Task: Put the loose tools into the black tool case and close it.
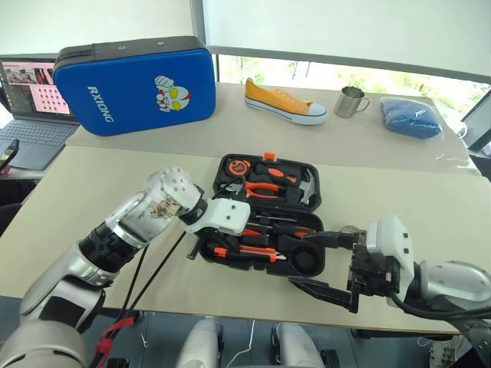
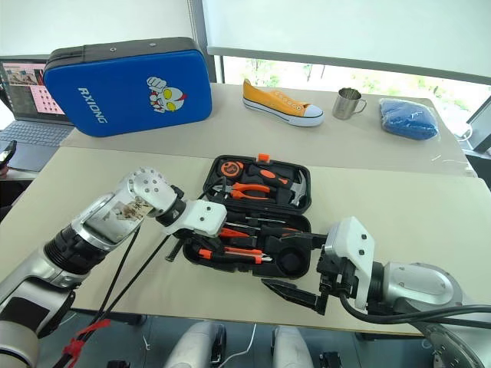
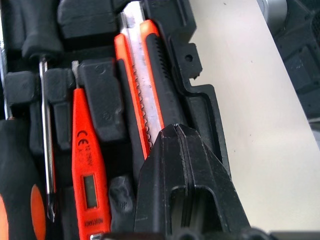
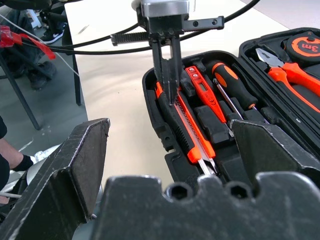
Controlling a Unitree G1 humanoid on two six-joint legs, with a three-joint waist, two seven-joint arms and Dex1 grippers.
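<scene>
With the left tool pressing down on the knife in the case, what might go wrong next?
1. The left tool, shut, bears on one end of the utility knife; the knife may tip or stay proud of its recess, blocking the lid.
2. The knife's blade looks exposed, so a slip could scrape the black tool case.
3. The right tool hangs open at the case's near corner and might nudge it.

Utility knife (image 4: 189, 131) lies in the open tool case (image 1: 307, 201), beside tester screwdriver (image 3: 86, 162).
</scene>
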